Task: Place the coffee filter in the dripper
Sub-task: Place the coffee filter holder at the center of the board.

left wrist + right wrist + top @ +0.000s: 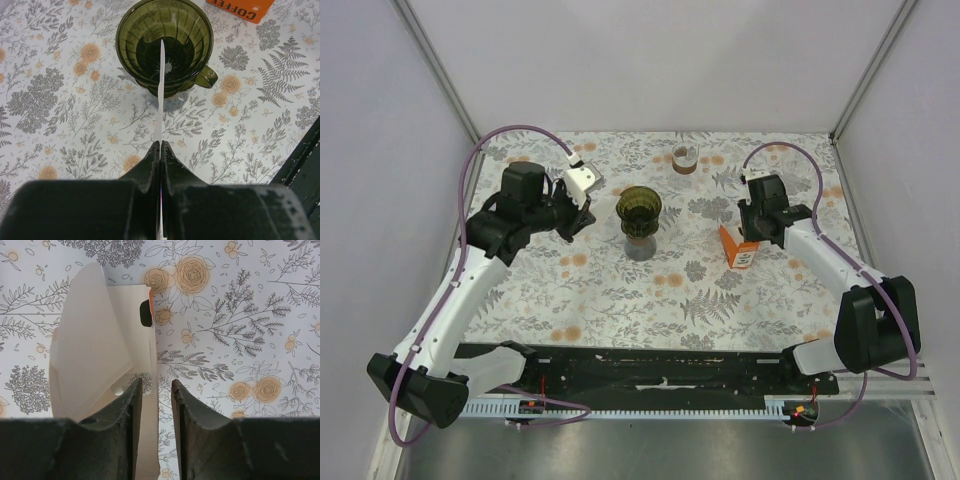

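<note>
The green glass dripper (pixel 639 208) stands on a clear base mid-table; in the left wrist view the dripper (pixel 165 45) lies straight ahead of the fingers. My left gripper (pixel 578 206) is shut on a white paper coffee filter (pixel 583 179), held in the air just left of the dripper. In the left wrist view the filter (pixel 160 95) shows edge-on, running out of the closed gripper (pixel 160 145) toward the dripper's rim. My right gripper (pixel 760 222) is open and empty over the orange filter box (pixel 741 249). In the right wrist view the gripper (pixel 157 385) hangs beside white filters (pixel 92 345).
A small glass jar (pixel 686 157) stands at the back centre. The orange box (pixel 241 8) shows beyond the dripper in the left wrist view; its open white flap (pixel 131 315) shows in the right wrist view. Walls enclose the table on three sides.
</note>
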Controlling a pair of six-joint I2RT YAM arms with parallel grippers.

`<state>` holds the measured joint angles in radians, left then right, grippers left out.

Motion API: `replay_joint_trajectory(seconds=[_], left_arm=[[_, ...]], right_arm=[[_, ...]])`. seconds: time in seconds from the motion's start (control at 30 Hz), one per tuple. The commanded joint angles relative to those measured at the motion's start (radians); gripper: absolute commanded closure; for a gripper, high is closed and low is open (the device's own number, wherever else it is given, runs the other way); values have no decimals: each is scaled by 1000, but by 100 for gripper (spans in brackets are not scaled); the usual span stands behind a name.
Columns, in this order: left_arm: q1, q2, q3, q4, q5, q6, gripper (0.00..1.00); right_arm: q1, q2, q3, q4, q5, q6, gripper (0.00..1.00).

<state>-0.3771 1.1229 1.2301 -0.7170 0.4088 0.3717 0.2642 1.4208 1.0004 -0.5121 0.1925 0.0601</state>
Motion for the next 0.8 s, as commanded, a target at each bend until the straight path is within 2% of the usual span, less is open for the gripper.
replay_joint_trajectory(seconds=[0.0,0.2,0.37,0.47,0.5,0.63,0.77], left_arm=[[1,-14,48,-18,51,22,98],[0,-9,62,-29,50,27,98],[1,-12,74,-44,51,33,98],[1,-11,91,-62,68,42,98],[0,-11,98,-73,82,49,98],[0,0,156,-169,240,102,98],[1,2,203,-271,401,170,98]], right_arm=[[-3,-28,64,1,-36,3,60],[-3,-54,178,-91,-53,-29,43],[0,-94,251,-129,-83,-51,37],[52,-126,296,-152,-80,-46,35],[91,-137,308,-148,-103,-51,29],[265,-245,267,-7,-420,-215,19],[412,-332,195,205,-699,-261,16]])
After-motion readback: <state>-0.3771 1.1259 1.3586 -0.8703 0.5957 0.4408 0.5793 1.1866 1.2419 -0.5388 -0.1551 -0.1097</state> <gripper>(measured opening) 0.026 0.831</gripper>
